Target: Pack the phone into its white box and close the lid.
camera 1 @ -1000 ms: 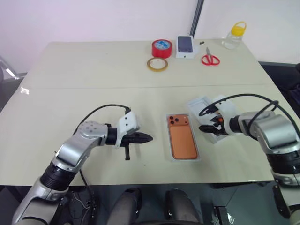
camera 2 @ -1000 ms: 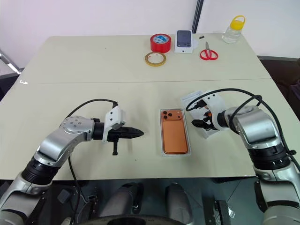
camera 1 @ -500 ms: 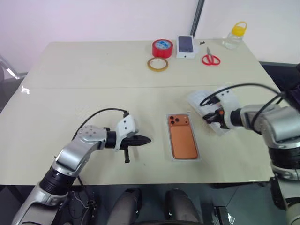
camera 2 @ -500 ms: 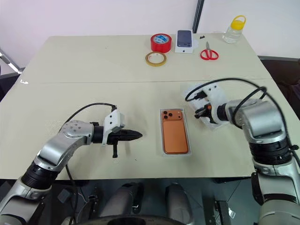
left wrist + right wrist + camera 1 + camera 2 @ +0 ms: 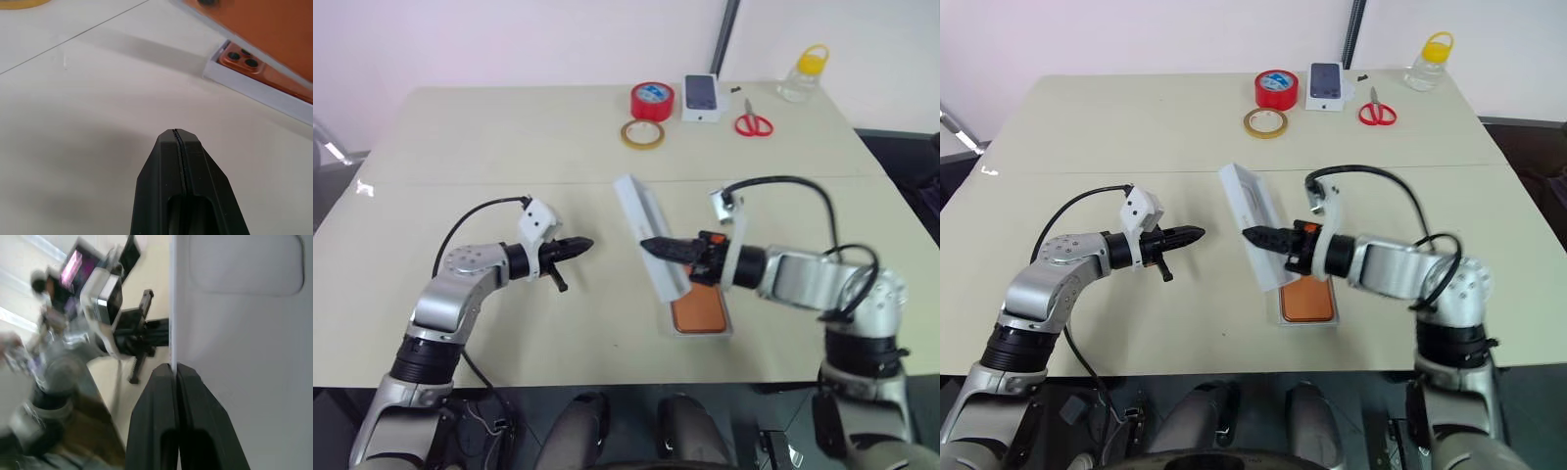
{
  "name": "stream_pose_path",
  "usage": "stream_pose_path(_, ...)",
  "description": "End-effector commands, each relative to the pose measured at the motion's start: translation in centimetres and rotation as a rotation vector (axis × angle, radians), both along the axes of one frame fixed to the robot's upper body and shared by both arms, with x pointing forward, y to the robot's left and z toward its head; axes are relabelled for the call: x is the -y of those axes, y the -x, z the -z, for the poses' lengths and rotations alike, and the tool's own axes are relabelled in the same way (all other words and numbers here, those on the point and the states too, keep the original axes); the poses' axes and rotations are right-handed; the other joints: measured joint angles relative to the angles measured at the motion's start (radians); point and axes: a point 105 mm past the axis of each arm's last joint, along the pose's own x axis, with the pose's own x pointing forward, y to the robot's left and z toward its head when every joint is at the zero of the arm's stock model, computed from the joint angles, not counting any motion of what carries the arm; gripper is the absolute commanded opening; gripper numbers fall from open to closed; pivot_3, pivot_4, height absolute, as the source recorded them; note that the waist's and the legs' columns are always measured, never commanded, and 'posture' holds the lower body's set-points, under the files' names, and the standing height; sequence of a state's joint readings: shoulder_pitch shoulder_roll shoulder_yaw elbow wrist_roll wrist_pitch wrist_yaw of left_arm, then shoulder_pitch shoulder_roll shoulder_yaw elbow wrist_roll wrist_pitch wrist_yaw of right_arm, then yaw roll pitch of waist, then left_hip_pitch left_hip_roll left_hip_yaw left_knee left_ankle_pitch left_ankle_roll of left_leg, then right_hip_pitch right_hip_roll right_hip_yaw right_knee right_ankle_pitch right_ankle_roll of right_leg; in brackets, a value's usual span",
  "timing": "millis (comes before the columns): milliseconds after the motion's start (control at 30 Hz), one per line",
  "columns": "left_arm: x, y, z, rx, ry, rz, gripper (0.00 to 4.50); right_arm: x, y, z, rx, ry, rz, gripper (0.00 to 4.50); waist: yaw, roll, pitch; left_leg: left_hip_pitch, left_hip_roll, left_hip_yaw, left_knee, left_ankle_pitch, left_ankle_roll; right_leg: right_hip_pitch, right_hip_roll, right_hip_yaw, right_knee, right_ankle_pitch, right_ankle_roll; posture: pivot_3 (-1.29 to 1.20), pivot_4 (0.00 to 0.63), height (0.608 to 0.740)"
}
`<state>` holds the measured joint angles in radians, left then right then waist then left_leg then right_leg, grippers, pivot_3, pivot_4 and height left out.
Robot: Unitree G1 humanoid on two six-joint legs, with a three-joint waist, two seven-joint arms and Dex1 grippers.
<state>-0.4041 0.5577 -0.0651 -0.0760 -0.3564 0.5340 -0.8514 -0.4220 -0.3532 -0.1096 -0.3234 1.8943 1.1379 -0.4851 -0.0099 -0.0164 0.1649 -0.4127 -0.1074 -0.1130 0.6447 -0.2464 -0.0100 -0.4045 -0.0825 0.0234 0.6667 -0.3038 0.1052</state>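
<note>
Two grippers are in view. The left gripper (image 5: 588, 244) has its fingers pressed fully together with nothing between them; it hangs over bare table (image 5: 489, 147), pointing toward the centre and apart from the box. The right gripper (image 5: 648, 246) has its fingers closed flat on one edge of a single white panel (image 5: 641, 220), which it holds tilted, its near end low over the box and its far end raised. The panel has a rounded recess in its face; you cannot tell whether it is the lid or an insert. One phone (image 5: 700, 311) lies back-up inside one white box (image 5: 725, 333) near the front centre of the table, its far half covered by the panel and gripper. Along the far edge, count two tape rolls, one red (image 5: 651, 100) and one tan (image 5: 642, 134), one display phone (image 5: 701, 94) on a small white box, one pair of red-handled scissors (image 5: 754, 123), and one yellow-capped bottle (image 5: 803, 73).
</note>
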Motion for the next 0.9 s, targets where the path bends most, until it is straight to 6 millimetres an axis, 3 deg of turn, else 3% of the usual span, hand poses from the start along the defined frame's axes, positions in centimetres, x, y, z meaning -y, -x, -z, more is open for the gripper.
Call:
stream_pose_path(33, 1.2, 0.1, -1.2, 0.056, 0.005, 0.049, 0.00, -2.9, 1.7, 0.3, -0.182, -0.125, 0.140, 0.05, -0.012, 0.001, 0.000, 0.000, 0.000, -0.001, 0.000, 0.000, 0.000, -0.001, 0.001, 0.000, 0.001, 0.000, 0.000, 0.00, 0.150, 0.740)
stream_pose_path(133, 2.1, 0.5, -1.1, 0.051, 0.009, 0.086, 0.00, -2.9, 1.6, 1.5, -0.331, -0.125, 0.266, 0.05, -0.025, 0.001, 0.000, 0.000, 0.000, 0.000, 0.000, 0.000, -0.001, -0.003, 0.001, 0.002, 0.004, 0.000, 0.000, 0.00, 0.150, 0.740)
stream_pose_path(267, 3.8, 1.1, -0.6, 0.040, 0.006, 0.145, 0.00, -1.9, 1.2, 2.6, -0.397, -0.081, 0.339, 0.05, -0.028, 0.002, -0.001, 0.002, 0.000, 0.000, 0.000, 0.000, -0.001, -0.002, 0.002, 0.002, 0.005, 0.000, 0.000, 0.00, 0.150, 0.740)
stream_pose_path(300, 4.3, 1.3, -0.5, 0.039, 0.002, 0.165, 0.00, -1.5, 1.0, 2.6, -0.387, -0.069, 0.348, 0.61, -0.026, 0.002, -0.001, 0.002, 0.000, 0.000, 0.000, 0.000, -0.001, -0.002, 0.002, 0.002, 0.005, 0.000, 0.000, 0.00, 0.150, 0.740)
stream_pose_path(367, 5.1, 1.7, -0.4, 0.039, 0.001, 0.198, 0.00, -0.6, 0.3, 2.3, -0.329, -0.037, 0.349, 1.32, -0.026, 0.002, -0.001, 0.002, 0.000, 0.000, 0.000, 0.000, 0.000, -0.001, 0.002, 0.001, 0.004, 0.000, 0.000, 0.00, 0.150, 0.740)
stream_pose_path(533, 7.2, 2.1, -0.8, 0.042, 0.013, 0.269, 0.00, 2.8, -1.8, -0.9, -0.032, 0.125, 0.248, 3.99, -0.026, 0.003, 0.000, 0.002, 0.000, 0.000, 0.001, -0.003, 0.006, 0.000, 0.003, 0.001, 0.004, 0.000, 0.000, 0.00, 0.150, 0.740)
stream_pose_path(800, 10.3, 2.6, -0.5, 0.033, -0.014, 0.359, 0.00, 9.3, -3.6, -1.1, 0.128, 0.590, 0.239, 3.99, -0.025, 0.003, 0.000, 0.002, 0.001, 0.001, 0.001, -0.005, 0.009, 0.002, 0.002, 0.000, 0.001, 0.000, 0.000, 0.00, 0.150, 0.740)
stream_pose_path(900, 10.8, 2.7, -0.5, 0.031, -0.011, 0.368, 0.00, 10.5, -3.8, -0.7, 0.207, 0.731, 0.226, 3.11, -0.025, 0.003, 0.000, 0.002, 0.001, 0.001, 0.001, -0.005, 0.009, 0.002, 0.002, 0.000, 0.001, 0.000, 0.000, 0.00, 0.150, 0.740)
